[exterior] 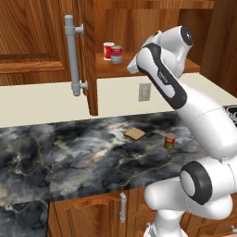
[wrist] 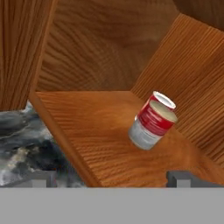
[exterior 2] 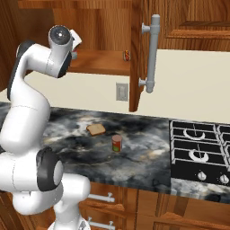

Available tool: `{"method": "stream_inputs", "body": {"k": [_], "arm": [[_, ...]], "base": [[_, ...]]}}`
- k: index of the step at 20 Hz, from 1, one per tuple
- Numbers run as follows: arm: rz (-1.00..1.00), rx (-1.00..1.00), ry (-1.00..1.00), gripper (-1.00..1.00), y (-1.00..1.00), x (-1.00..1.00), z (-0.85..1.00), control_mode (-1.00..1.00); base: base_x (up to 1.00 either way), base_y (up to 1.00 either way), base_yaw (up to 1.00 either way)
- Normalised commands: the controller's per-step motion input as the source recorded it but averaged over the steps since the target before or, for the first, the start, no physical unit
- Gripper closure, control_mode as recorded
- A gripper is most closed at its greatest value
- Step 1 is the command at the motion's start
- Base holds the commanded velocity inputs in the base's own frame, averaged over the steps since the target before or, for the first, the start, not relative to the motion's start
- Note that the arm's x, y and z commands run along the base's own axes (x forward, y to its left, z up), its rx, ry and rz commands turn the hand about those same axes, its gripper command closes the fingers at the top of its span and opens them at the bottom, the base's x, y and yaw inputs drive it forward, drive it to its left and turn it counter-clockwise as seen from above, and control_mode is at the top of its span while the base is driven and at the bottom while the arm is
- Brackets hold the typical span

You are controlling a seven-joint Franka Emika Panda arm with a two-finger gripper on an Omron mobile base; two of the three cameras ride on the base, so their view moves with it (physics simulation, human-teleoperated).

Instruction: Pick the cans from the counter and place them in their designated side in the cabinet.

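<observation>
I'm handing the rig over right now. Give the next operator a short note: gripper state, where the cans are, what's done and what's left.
Gripper: open, holding nothing, up at the open cabinet, facing its shelf.
Pale can with the red band: standing on the cabinet shelf, left part, next to a bright red can with white rim.
Red can with green label: upright on the counter, just right of a slice of bread.
Done: one can is shelved.
Left: pull the arm back, pick the red can off the counter and put it on its side of the cabinet.
</observation>
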Motion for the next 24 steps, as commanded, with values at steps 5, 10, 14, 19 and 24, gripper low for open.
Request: {"method": "stream_inputs", "body": {"k": [5, 10, 14, 19, 24], "arm": [[-0.01, 0.0, 0.29, -1.0, -0.16, -0.57, -0.15, -1.0], [-0.01, 0.0, 0.27, -1.0, -0.14, -0.57, -0.22, -1.0], [-0.03, 0.0, 0.01, -1.0, -0.07, -0.58, -0.22, -1.0], [-0.09, -0.01, -0.02, -1.0, 0.03, -0.33, -0.2, -1.0], [-0.25, -0.06, 0.0, -1.0, -0.15, -0.21, -0.22, -1.0]], "base": [[0.0, 0.0, 0.0], [0.0, 0.0, 0.0], [0.0, 0.0, 0.0], [0.0, 0.0, 0.0], [0.0, 0.0, 0.0]]}}
